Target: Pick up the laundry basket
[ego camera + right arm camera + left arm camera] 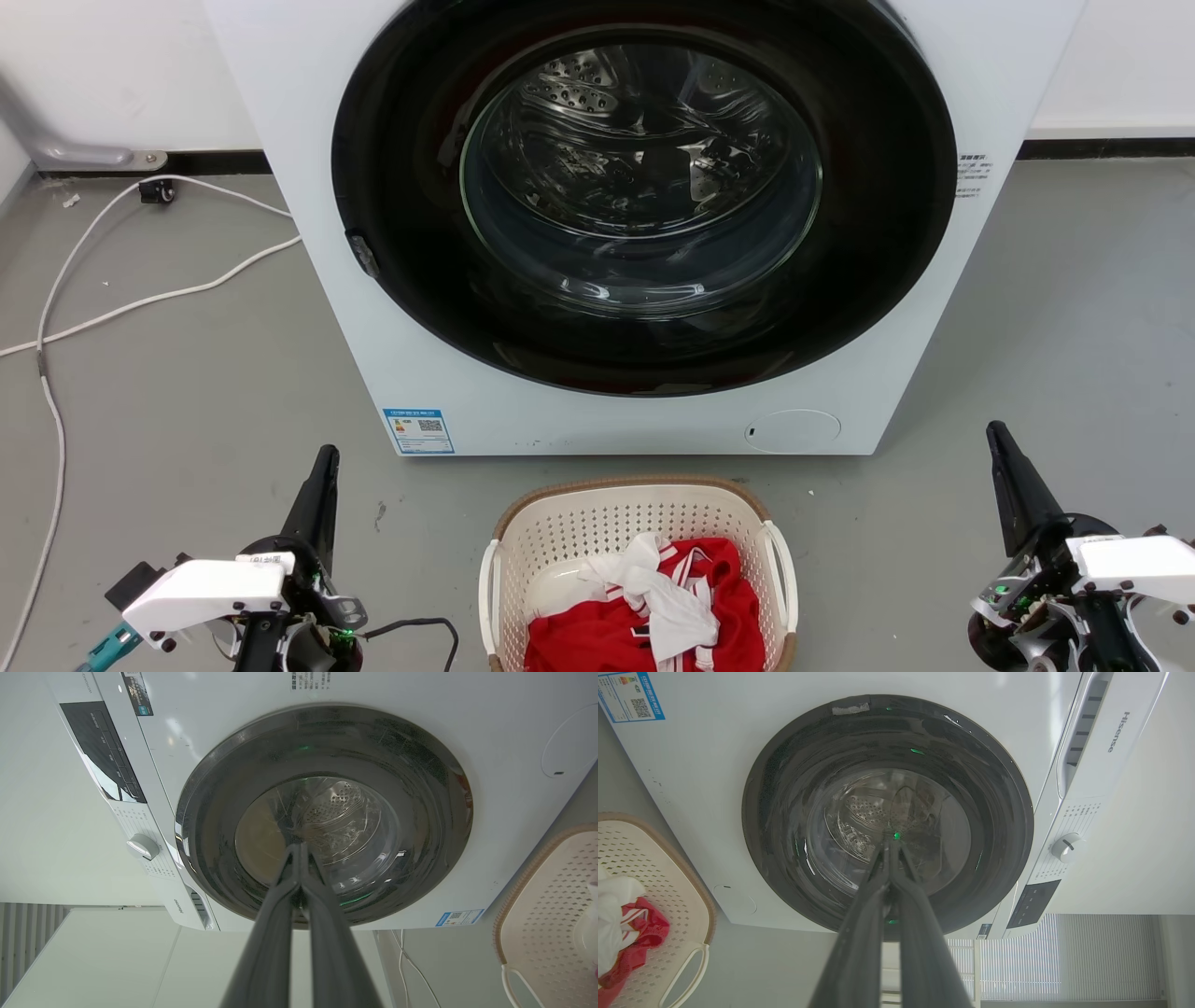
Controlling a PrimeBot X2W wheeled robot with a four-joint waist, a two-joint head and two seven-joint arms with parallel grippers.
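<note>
The laundry basket (597,523) is cream-white perforated plastic with a brown rim and white side handles. It stands on the floor at the bottom middle of the head view, just before the washing machine, holding red and white clothes (653,607). The same basket (668,891) lies at the left wrist view's left edge, and this basket (546,905) at the right wrist view's right edge. My left gripper (325,455) is shut and empty, well left of the basket. My right gripper (995,429) is shut and empty, well right of it. Both point at the machine.
A white front-loading washing machine (392,308) with a closed dark round door (644,196) stands right behind the basket. White cables (140,299) trail over the grey floor at the left. Bare floor lies on both sides of the basket.
</note>
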